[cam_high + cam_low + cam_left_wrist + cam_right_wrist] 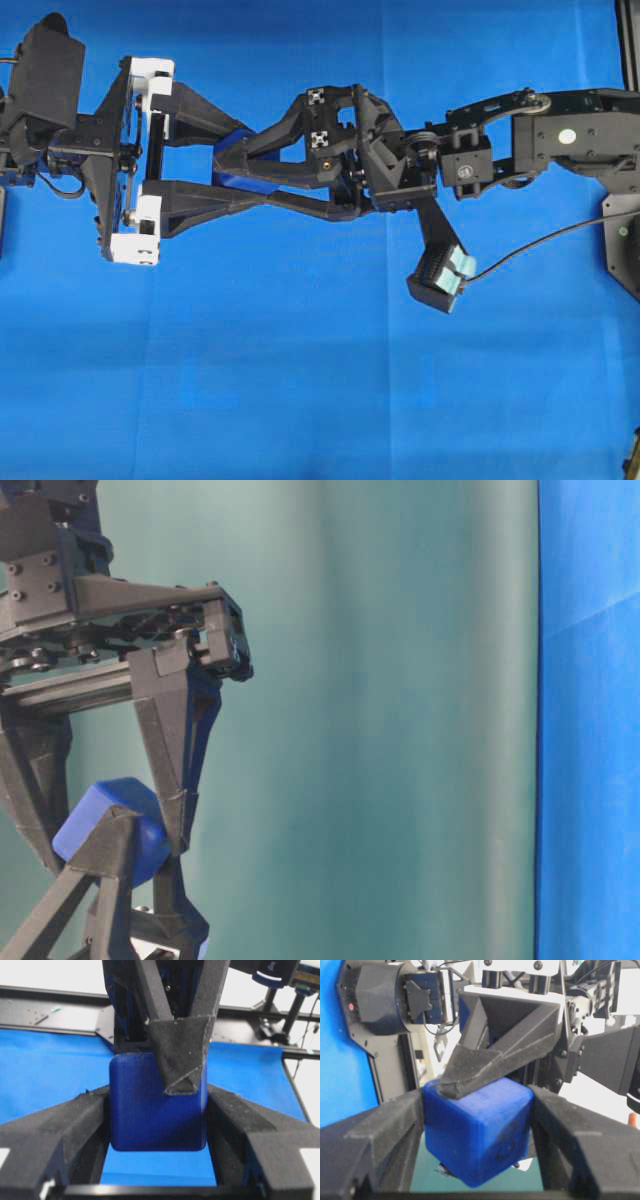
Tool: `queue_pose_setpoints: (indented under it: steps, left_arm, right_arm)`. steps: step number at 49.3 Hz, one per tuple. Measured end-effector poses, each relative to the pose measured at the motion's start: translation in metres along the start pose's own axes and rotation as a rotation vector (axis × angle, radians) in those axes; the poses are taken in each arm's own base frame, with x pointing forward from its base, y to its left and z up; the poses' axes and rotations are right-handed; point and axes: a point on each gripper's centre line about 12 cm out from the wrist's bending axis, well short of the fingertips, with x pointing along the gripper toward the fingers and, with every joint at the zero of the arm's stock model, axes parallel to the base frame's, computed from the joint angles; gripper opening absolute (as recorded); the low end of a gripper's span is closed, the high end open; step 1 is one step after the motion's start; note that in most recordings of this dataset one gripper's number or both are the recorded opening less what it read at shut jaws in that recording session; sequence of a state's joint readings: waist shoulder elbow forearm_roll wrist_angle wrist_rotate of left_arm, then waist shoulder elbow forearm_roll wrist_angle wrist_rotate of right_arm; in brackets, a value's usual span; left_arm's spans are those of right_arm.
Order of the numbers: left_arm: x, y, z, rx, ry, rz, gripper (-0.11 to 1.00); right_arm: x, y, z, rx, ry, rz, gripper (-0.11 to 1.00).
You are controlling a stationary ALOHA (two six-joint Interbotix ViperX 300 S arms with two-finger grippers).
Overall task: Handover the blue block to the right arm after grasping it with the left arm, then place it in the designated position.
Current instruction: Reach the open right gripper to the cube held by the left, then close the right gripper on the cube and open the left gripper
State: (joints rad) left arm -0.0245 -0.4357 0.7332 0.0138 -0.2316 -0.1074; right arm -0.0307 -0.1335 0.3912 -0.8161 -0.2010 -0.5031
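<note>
Now the blue block (pixel 477 1130) is seen held aloft over the cloth's (pixel 300 400) middle, clamped by the left gripper (pixel 235 170) half-open; the right gripper's (pixel 232 172) jaws are pressed on its free faces. Rigid, light, smooth-looking: flat sides are best gripped.

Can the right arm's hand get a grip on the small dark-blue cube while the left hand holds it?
Probably yes. The small dark-blue cube already sits between the right hand's fingers, which flank two of its sides, while the left hand clamps its other faces. Nothing blocks the closing path.
</note>
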Motion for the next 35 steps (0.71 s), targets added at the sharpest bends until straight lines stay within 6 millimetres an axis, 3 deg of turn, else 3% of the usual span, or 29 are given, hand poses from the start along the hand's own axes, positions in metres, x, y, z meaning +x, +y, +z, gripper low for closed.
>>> queue_pose_setpoints:
  steps: [33, 35]
  left_arm:
    - [0.0, 0.0001, -0.0002, -0.004, 0.001, 0.001, 0.49]
    - [0.0, -0.0004, -0.0002, -0.001, 0.002, -0.001, 0.57]
  right_arm:
    - [0.0003, -0.0005, -0.0019, 0.04, 0.024, 0.009, 0.55]
    - [0.0007, 0.0008, -0.0017, 0.044, 0.024, 0.012, 0.55]
